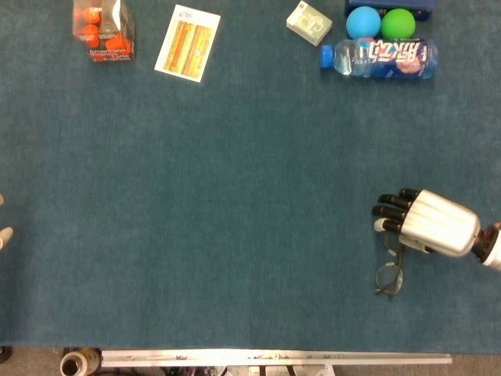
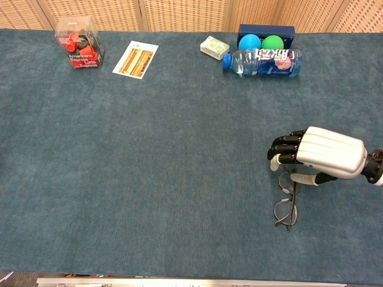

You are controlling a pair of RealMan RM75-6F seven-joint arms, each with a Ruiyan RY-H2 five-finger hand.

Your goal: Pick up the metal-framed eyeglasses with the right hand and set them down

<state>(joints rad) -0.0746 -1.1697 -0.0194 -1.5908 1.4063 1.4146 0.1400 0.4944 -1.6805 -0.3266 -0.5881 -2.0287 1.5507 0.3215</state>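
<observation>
The metal-framed eyeglasses (image 1: 389, 277) hang below my right hand (image 1: 429, 223) at the right side of the blue table. In the chest view the right hand (image 2: 323, 152) has its dark fingers curled, and the thumb pinches the upper part of the eyeglasses (image 2: 285, 210). The lower lens sticks out toward the table's near edge, while the upper lens is partly hidden under the hand. Whether the frame touches the cloth I cannot tell. Only two pale tips at the left edge (image 1: 5, 234) hint at my left hand.
Along the far edge lie a water bottle (image 1: 380, 58), a blue ball (image 1: 362, 22) and a green ball (image 1: 398, 23) in a dark tray, a small pale box (image 1: 308, 23), a striped card (image 1: 188, 42) and a clear box of red pieces (image 1: 102, 30). The table's near edge (image 1: 274, 357) runs below the glasses.
</observation>
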